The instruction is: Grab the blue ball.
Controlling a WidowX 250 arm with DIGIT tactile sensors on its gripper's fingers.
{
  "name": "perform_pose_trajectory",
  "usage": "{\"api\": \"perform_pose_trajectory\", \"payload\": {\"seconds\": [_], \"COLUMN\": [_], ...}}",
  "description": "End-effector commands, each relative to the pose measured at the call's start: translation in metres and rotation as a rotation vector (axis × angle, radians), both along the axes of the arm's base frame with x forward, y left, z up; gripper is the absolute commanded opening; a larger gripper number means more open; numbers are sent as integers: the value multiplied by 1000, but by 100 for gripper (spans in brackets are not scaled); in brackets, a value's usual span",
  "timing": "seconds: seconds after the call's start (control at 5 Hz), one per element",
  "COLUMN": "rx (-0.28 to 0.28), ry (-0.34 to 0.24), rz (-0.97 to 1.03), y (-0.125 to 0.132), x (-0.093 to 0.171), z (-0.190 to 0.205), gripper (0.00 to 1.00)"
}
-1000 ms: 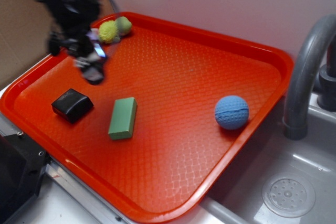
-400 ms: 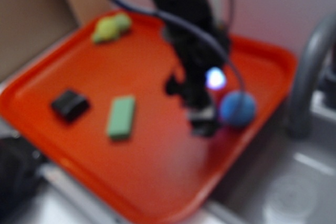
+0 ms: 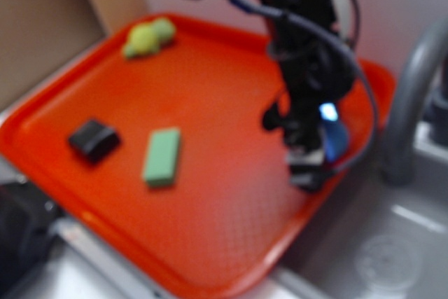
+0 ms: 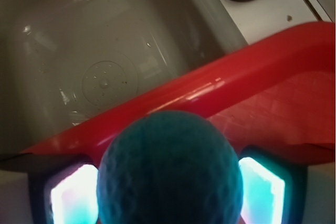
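Observation:
The blue ball [image 4: 170, 171], bumpy and round, fills the lower middle of the wrist view, resting on the red tray [image 4: 210, 85] just inside its rim. My gripper [image 4: 168, 195] is open and straddles the ball, with one glowing finger pad [image 4: 73, 195] at its left side and the other [image 4: 261, 190] at its right, both very near its surface. In the blurred exterior view my gripper [image 3: 318, 153] stands over the tray's right edge. It hides most of the ball [image 3: 337, 141], of which only a blue sliver shows.
A green block [image 3: 162, 157] and a black block [image 3: 93, 139] lie on the tray's left half, and a yellow-green plush toy [image 3: 147, 36] sits in the far corner. Right of the tray are a grey faucet [image 3: 409, 89] and the sink with its drain [image 4: 107, 80].
My arm has swung from the tray's far left corner across to the right edge. It now has the ball between its fingers. The ball has shifted a little to the right.

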State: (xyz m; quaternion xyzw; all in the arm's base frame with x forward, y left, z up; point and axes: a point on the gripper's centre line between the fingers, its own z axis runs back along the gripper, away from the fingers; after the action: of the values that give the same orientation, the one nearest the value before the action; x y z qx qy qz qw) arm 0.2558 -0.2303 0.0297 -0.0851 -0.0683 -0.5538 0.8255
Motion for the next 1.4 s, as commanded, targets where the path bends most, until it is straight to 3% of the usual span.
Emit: {"api": "perform_pose_trajectory", "payload": {"seconds": [0.0, 0.4, 0.6, 1.0, 1.2], "rx": [-17, -63, 25, 190, 159], "ry": [-70, -121, -38, -30, -20], "rz": [50, 288, 532, 1006, 1026], "y": [13, 77, 114, 182, 194], "x": [-56, -86, -96, -80, -75], "z": [37, 92, 118, 138, 144], "gripper": [0, 0, 0, 0, 0]}}
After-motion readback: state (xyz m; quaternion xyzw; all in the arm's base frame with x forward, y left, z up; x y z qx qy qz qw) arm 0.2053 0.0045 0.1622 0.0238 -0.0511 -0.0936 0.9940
